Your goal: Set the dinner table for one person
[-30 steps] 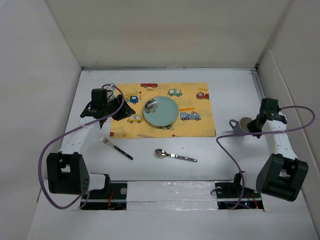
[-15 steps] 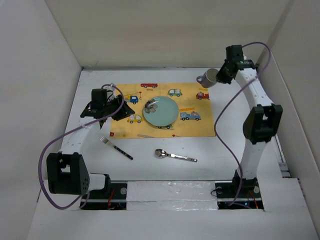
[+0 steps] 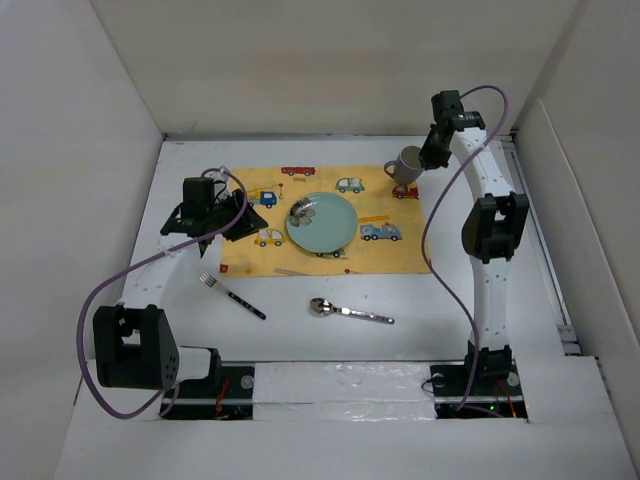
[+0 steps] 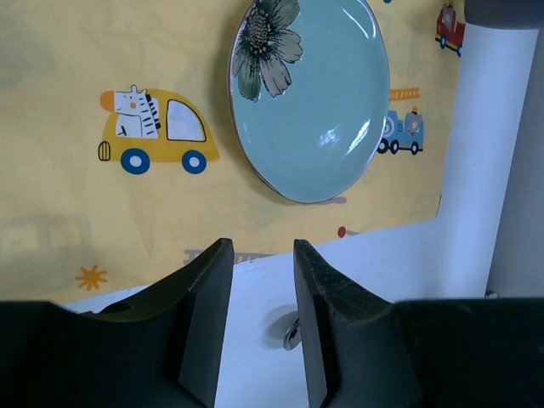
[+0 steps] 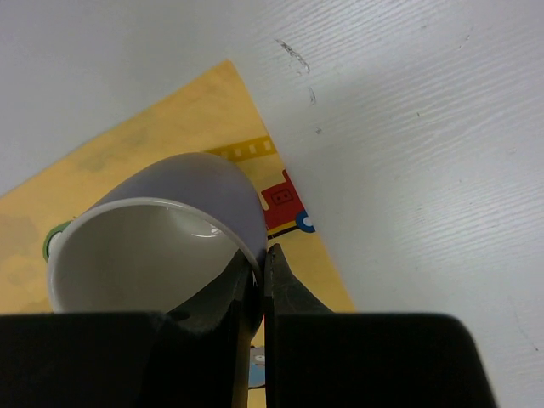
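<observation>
A yellow placemat (image 3: 390, 255) with cartoon vehicles lies on the white dinner table (image 3: 470, 300). A teal plate (image 3: 321, 222) with a flower print sits on it and shows in the left wrist view (image 4: 314, 93). My right gripper (image 3: 425, 160) is shut on the rim of a lavender mug (image 3: 405, 166), held over the placemat's far right corner (image 5: 293, 229); the mug (image 5: 161, 229) is white inside. My left gripper (image 3: 232, 215) is open and empty over the placemat's left edge. A fork (image 3: 232, 295) and a spoon (image 3: 350, 312) lie on the table in front of the placemat.
White panels wall the table on the left, back and right. The spoon's bowl (image 4: 291, 333) peeks between my left fingers. The right arm's white link (image 4: 484, 153) stands at the right of the left wrist view.
My right arm has swung from the table's right side up to the far right corner of the placemat, carrying the mug. The left arm has not moved.
</observation>
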